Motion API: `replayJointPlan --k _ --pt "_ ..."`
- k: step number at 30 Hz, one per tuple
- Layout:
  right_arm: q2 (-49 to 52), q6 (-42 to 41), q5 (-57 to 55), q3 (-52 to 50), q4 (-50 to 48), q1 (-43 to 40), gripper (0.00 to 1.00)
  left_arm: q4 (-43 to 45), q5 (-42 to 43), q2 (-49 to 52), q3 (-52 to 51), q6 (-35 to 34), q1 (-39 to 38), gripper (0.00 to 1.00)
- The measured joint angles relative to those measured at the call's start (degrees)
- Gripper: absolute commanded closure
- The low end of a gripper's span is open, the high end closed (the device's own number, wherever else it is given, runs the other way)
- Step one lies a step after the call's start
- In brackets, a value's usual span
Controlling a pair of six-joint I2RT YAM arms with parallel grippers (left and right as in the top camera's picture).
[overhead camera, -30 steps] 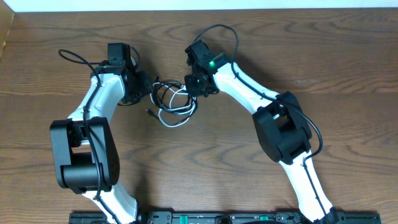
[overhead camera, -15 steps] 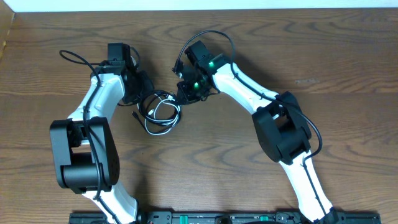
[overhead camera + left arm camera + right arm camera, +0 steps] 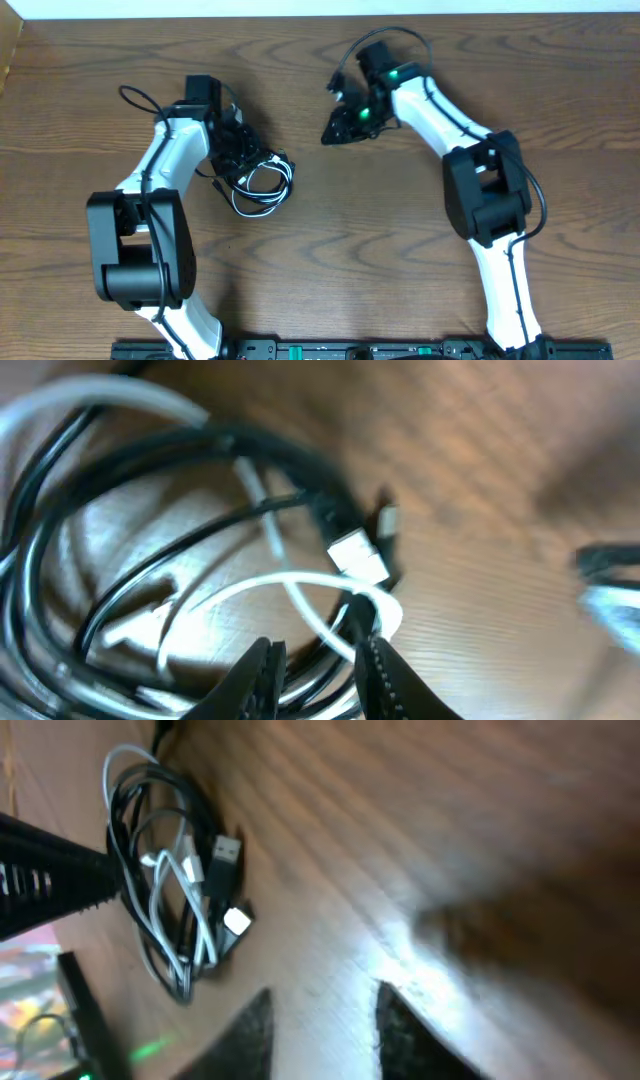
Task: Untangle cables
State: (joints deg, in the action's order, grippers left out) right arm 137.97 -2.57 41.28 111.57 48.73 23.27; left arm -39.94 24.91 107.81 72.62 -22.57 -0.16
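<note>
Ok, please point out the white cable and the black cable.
white cable (image 3: pixel 262 582): left wrist view, on its bright loop.
black cable (image 3: pixel 270 449): left wrist view, on its upper arc.

The left arm (image 3: pixel 160 168) rises from its base, bends at the elbow and reaches inward. The left gripper (image 3: pixel 243 150) points down and right, its jaws narrowed on the cables (image 3: pixel 262 188). The right arm (image 3: pixel 440 105) stretches forward and to the left. The right gripper (image 3: pixel 332 132) points left with its jaws apart, holding nothing.
</note>
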Motion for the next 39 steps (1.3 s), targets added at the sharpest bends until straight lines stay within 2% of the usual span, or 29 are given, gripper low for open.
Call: replayJointPlan --k 4,16,28,32,36,39 --pt "0.0 0.57 -0.81 0.0 -0.11 -0.13 0.67 -0.33 -3.78 0.0 -0.02 -2.4 -1.55 0.71" --pt "0.0 0.72 -6.56 0.0 -0.13 2.8 0.67 1.55 -6.34 0.0 -0.02 -9.51 -6.6 0.71" --pt "0.0 0.74 -7.45 0.0 -0.02 2.8 0.67 3.37 -13.38 0.0 -2.45 -16.5 -10.14 0.72" --pt "0.0 0.74 -7.48 0.0 0.0 2.8 0.68 5.79 -13.92 0.02 -4.79 -19.23 -10.19 0.91" --pt "0.0 0.74 -7.89 0.0 0.02 2.8 0.68 6.36 -13.88 0.0 -4.85 -20.15 -10.19 0.92" --pt "0.0 0.81 -8.09 0.0 0.04 2.8 0.78 6.34 -13.35 0.0 -4.85 -19.74 -10.14 0.93"
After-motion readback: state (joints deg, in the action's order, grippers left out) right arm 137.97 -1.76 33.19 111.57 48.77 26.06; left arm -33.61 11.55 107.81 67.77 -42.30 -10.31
